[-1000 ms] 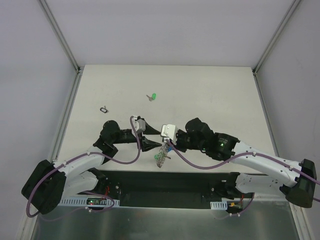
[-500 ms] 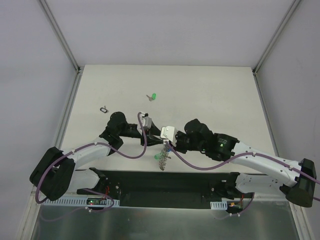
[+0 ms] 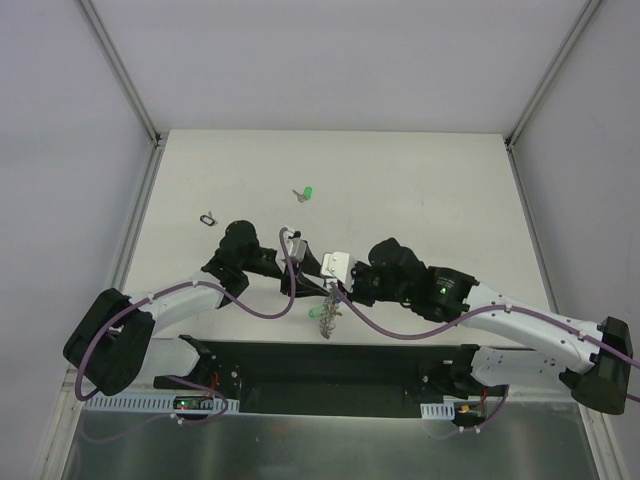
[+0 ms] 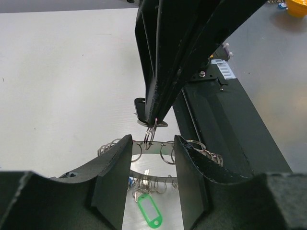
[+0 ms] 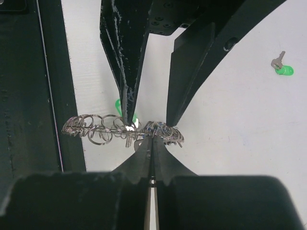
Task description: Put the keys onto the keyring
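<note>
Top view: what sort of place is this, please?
Likely a lab robot cell: white table, plain grey walls with metal posts, left arm and right arm bolted at its near edge.

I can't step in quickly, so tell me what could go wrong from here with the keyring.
The right gripper pinches the keyring at one thin spot, so a push from the open left gripper straddling it could twist it loose. The green key lies apart on the table, needing another pickup.

one left pincer [image 4: 152,158]; one right pincer [image 5: 152,141]; one keyring [image 5: 96,129]; one green-headed key [image 3: 306,193]; one black loop [image 3: 208,217]; one green tag [image 4: 149,213]
</note>
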Tool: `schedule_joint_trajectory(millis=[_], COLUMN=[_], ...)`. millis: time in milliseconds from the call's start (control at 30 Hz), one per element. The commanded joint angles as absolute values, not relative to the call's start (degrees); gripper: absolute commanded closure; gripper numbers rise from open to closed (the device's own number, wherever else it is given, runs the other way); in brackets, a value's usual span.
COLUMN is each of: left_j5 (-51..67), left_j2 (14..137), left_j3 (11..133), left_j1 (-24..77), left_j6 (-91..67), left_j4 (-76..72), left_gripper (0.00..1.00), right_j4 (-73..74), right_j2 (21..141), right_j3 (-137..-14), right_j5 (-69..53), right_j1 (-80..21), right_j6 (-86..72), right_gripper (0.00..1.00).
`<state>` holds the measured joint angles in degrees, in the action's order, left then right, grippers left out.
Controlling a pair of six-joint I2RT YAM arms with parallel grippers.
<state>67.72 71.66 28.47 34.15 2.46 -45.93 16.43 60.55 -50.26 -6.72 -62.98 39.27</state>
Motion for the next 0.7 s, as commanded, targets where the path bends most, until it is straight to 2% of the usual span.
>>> schedule_joint_trajectory(millis=[0, 667], left_j5=[72.51, 68.55], left_j2=[71.98, 72.95], left_j3=[30.32, 30.23], left_j1=[34.37, 34.37], left_j6=[5.70, 8.62], left_j4=[-46.41, -47.63], left_gripper=[0.60, 0.60], right_j4=[13.97, 18.98], right_j2=[59.59, 64.86], right_j3=[-54.05, -59.94], right_j5=[-4.66, -4.75], right_j1=[-63.02, -64.07], right_j6=[39.38, 39.46], right_gripper=[0.99, 0.99])
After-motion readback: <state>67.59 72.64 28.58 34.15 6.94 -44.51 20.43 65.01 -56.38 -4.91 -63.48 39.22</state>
